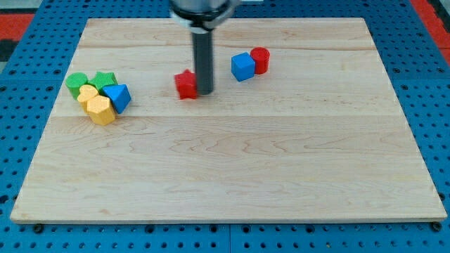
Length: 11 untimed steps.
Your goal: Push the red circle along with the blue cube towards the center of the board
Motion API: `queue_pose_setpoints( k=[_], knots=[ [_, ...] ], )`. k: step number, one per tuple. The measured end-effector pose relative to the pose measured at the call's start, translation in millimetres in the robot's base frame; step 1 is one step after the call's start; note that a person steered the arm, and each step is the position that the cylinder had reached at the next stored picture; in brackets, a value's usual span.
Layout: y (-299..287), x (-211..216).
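The red circle (261, 60), a short red cylinder, stands near the view's top, right of centre. The blue cube (242, 67) touches its left side. My tip (204, 91) is the lower end of the dark rod coming down from the view's top. It sits left of the blue cube, about a block's width away. A second red block (186, 84) of unclear shape lies right against the tip's left side.
A cluster sits at the view's left: a green circle (76, 83), a green star (105, 79), a yellow heart (88, 96), a yellow hexagon (101, 110) and a blue triangle (118, 96). The wooden board (232, 176) lies on a blue pegboard.
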<state>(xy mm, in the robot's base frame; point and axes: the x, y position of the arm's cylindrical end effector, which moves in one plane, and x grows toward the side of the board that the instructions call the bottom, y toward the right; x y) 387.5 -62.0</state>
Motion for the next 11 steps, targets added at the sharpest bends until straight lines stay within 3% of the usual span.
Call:
queue_pose_setpoints(
  k=[1, 2, 3, 4, 5, 7, 9, 11],
  knots=[
    [-61, 0],
    [-26, 11],
    [102, 16],
    [242, -18],
    [265, -79],
    [106, -88],
    [37, -34],
    [-25, -34]
  ],
)
